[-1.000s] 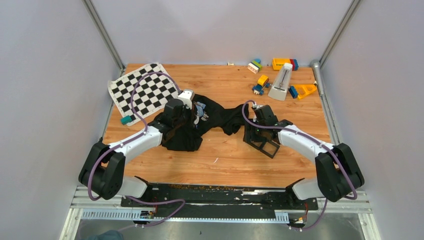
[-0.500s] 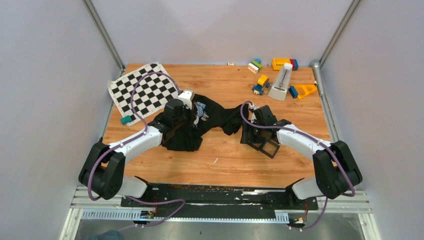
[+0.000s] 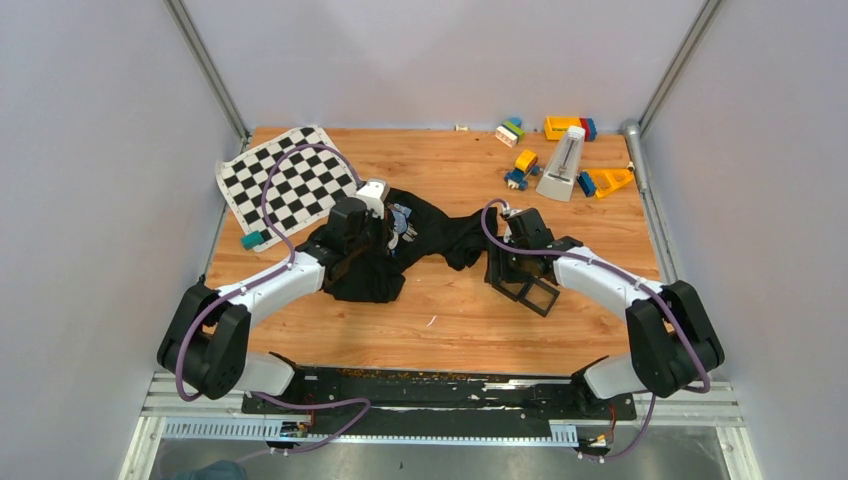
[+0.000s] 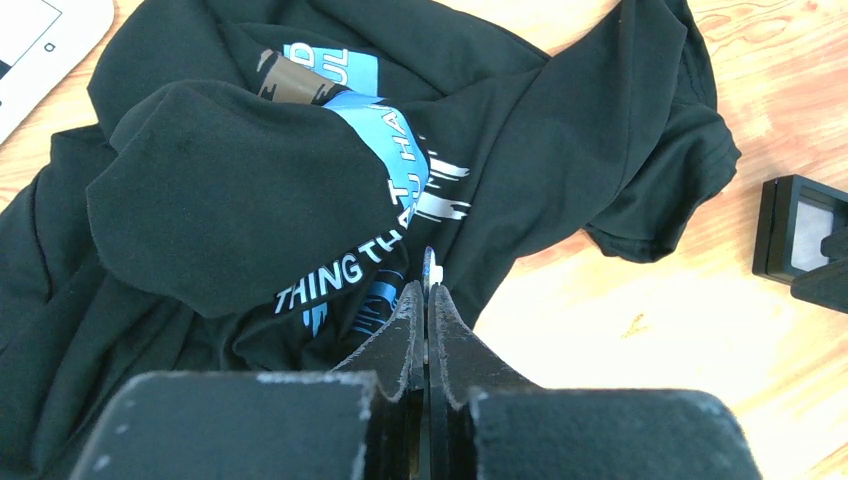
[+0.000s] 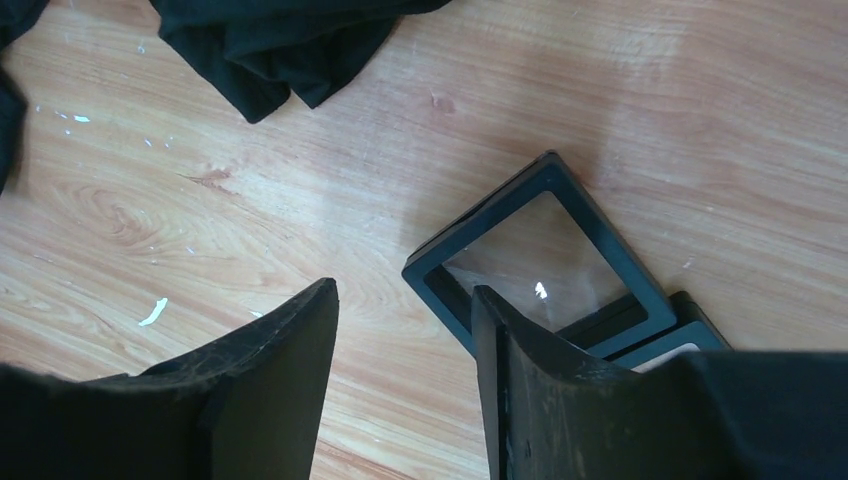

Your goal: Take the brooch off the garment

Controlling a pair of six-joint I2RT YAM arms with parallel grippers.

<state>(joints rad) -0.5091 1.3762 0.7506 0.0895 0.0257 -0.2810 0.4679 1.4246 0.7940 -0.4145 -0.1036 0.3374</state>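
Observation:
The black T-shirt (image 3: 440, 232) lies crumpled at the table's middle, its blue and white print showing in the left wrist view (image 4: 230, 190). My left gripper (image 4: 427, 290) is shut just above the cloth. A thin white sliver, the brooch (image 4: 429, 266) seen edge-on, sticks out between its tips. In the top view the left gripper (image 3: 392, 230) sits over the shirt's print. My right gripper (image 5: 402, 290) is open and empty, low over bare wood. It is beside a sleeve of the shirt (image 5: 270, 40) and a black square frame (image 5: 540, 255).
Black square frames (image 3: 532, 292) lie right of the shirt under my right wrist; one shows in the left wrist view (image 4: 800, 230). A chequered mat (image 3: 285, 180) lies back left, with a teal block (image 3: 252, 240) by it. Toy blocks and a metronome (image 3: 562, 165) stand back right.
My right gripper has shifted slightly left, toward the shirt's sleeve. The left arm and the shirt have not visibly moved.

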